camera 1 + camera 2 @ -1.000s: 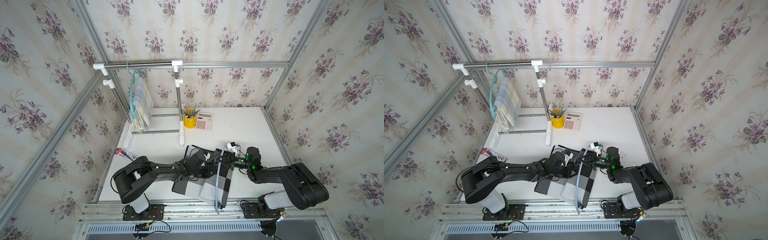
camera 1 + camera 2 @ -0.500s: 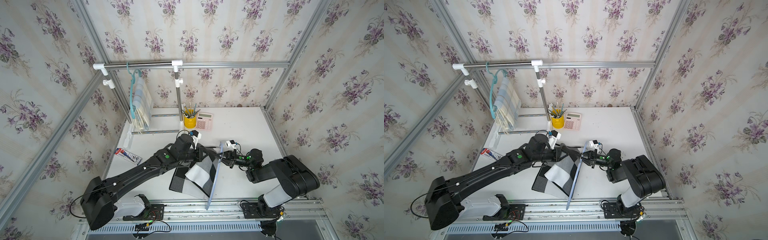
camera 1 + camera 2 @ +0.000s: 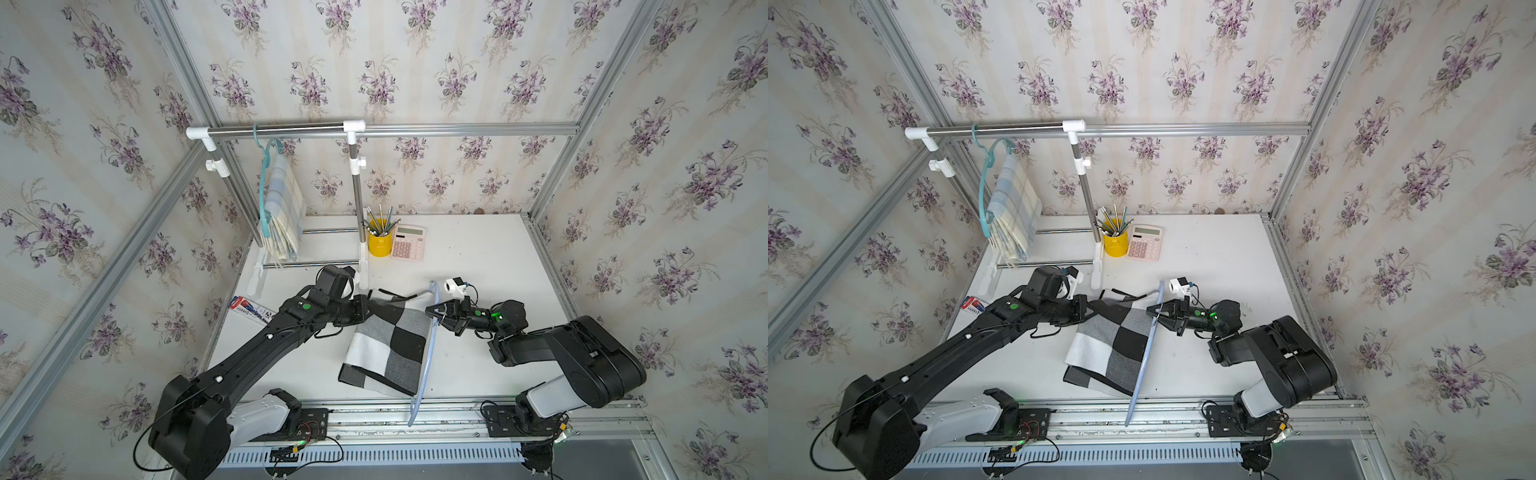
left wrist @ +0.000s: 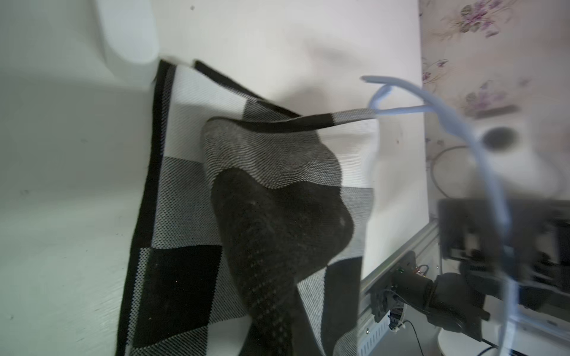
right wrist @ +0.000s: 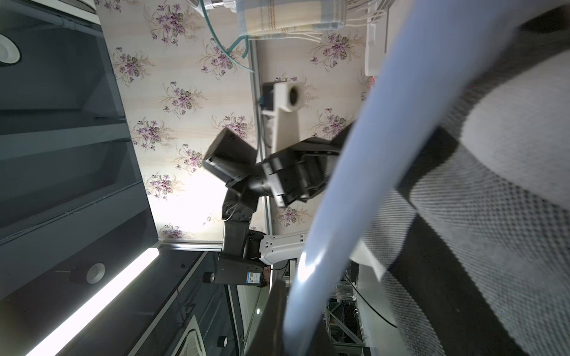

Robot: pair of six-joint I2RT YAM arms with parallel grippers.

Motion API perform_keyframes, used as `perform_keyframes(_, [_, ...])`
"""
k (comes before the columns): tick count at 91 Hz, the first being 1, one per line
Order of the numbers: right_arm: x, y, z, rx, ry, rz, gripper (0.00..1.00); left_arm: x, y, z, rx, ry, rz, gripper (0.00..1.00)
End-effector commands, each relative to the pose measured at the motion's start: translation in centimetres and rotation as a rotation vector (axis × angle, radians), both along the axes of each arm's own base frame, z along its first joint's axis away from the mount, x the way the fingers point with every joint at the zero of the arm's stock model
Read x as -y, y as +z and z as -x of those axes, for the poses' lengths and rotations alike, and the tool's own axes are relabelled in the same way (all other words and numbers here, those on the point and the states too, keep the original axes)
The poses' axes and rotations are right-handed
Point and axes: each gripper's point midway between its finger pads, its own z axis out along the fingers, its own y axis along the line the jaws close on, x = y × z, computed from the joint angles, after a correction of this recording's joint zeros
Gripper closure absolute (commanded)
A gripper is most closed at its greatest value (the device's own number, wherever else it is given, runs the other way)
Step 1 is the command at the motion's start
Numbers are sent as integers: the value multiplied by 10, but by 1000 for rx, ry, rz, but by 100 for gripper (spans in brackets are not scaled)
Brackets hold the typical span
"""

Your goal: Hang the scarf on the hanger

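A black, white and grey checked scarf (image 3: 388, 347) (image 3: 1113, 345) lies spread on the white table (image 3: 478, 257). Its far end is pinched in my left gripper (image 3: 365, 309) (image 3: 1086, 309), which is shut on it. A pale blue hanger (image 3: 426, 365) (image 3: 1144, 365) stands tilted along the scarf's right edge, and a strip of scarf (image 4: 246, 185) reaches through the hanger (image 4: 462, 129) near its hook. My right gripper (image 3: 434, 318) (image 3: 1156, 316) is shut on the hanger (image 5: 354, 185), with the scarf (image 5: 478, 215) behind the bar. In the left wrist view, cloth hides the left jaws.
A clothes rack (image 3: 286, 132) stands at the back left, with a teal hanger carrying a pale plaid cloth (image 3: 282, 208). Its near post foot (image 3: 362, 270) is just behind my left gripper. A yellow pencil cup (image 3: 379, 243) and pink calculator (image 3: 408, 243) sit behind. A small packet (image 3: 251, 309) lies at the table's left edge.
My left arm has stretched out from its folded pose and drawn the scarf's end back and to the left. The right gripper and hanger have risen a little.
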Motion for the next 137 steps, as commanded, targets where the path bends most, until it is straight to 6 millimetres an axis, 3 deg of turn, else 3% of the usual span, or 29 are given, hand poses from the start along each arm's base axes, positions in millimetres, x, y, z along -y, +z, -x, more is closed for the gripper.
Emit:
perform_keyframes(1, [6,55,18,165,30,-129,100,17,-12,1,-17,-84,74,100])
perform_keyframes(31, [1,119,10,207,11,-119,100,22,-55,9,-87,-60,123,100])
perform_keyframes(42, [-5,139,10,253,3,-86,100,31,-62,14,-100,-69,142,100])
perform_keyframes(55, [-11,147,8,251,16,-72,100,50,-56,20,-85,-96,182,100])
perform_keyframes(69, [-14,150,6,248,21,-66,100,69,-64,33,-105,-133,168,100])
perform_keyframes(83, [-16,150,8,226,41,-61,100,62,-71,29,-88,-94,116,100])
perform_keyframes(96, [-16,157,15,201,50,-86,100,53,-70,4,15,-55,-1,100])
perform_keyframes(105, [-17,162,20,194,49,-86,100,60,-71,-7,26,-54,18,100])
perform_keyframes(123, [-17,183,21,220,44,-82,100,77,-93,0,-50,-76,114,100])
perform_keyframes(137, [-19,180,18,217,37,-66,100,77,-99,12,-78,-71,171,100])
